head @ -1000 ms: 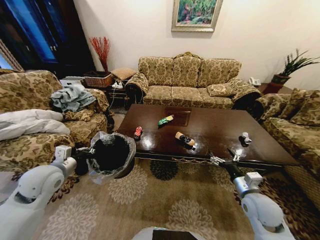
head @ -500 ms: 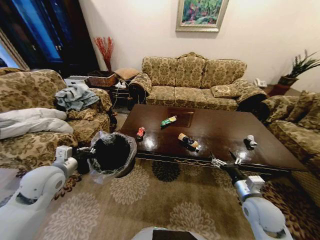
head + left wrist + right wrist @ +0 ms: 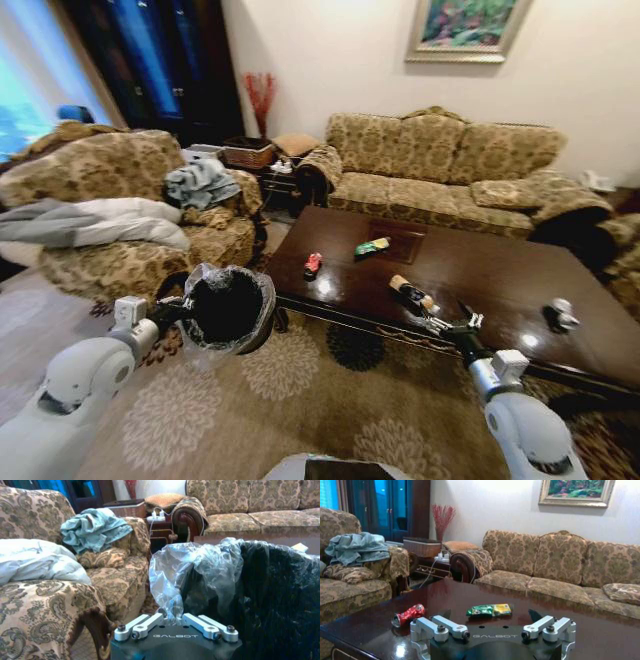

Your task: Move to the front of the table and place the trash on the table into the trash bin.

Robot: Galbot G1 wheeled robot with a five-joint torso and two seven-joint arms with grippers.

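Head view: left gripper [image 3: 172, 312] clamped on the trash bin's [image 3: 228, 308] bag-lined rim, right gripper [image 3: 447, 324] spread wide at the table [image 3: 490, 275] edge, bottle [image 3: 411, 293] just beyond, red can [image 3: 313, 264] farther left.

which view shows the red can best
Right wrist view: the crushed red metal can lies close on the glossy dark wooden table. Head view shows it small and far off; left wrist view gives nothing to judge it by.

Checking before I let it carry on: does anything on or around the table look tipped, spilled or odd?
The red can and bottle lie on their sides on the table. The trash bin, gripped by the left gripper, is tilted. No spill visible.
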